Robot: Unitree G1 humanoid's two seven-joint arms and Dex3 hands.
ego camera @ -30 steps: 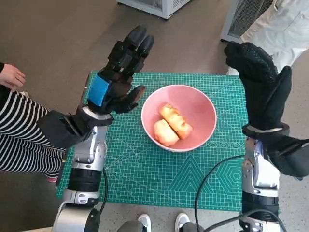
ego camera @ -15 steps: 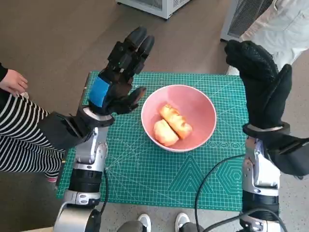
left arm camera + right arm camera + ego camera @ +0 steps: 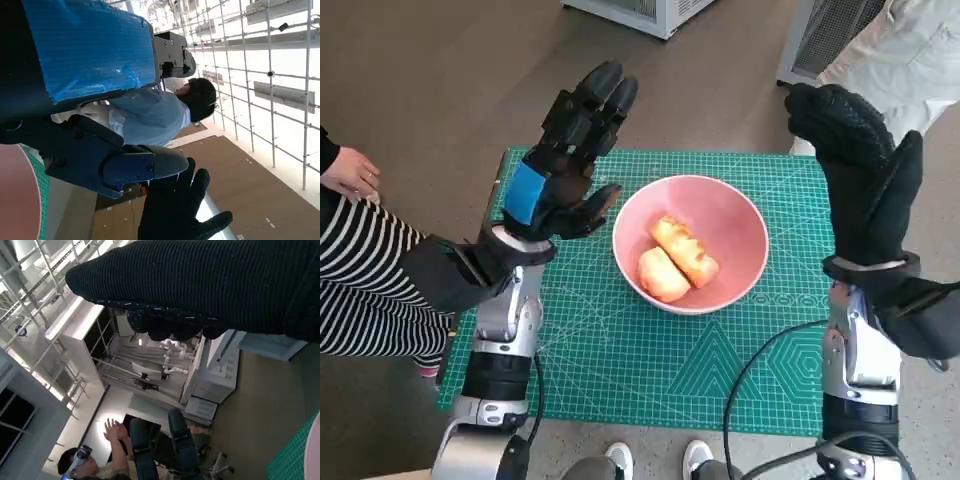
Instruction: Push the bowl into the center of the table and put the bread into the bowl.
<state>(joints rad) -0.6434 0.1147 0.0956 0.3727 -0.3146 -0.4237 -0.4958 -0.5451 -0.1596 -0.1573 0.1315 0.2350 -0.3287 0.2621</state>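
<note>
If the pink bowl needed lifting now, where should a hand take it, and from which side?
By the rim of the pink bowl on the right hand's side, probably. The wall flares wide, so a pinch over the edge suits it, and the bread lies toward the left of the bottom.

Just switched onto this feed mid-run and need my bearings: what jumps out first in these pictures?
A pink bowl sits near the middle of the green cutting mat, with two pieces of bread lying inside it. Both hands are raised off the table and hold nothing: the blue-taped left hand to the bowl's left, the gloved right hand to its right. A person's striped clothing shows at the left edge.
</note>
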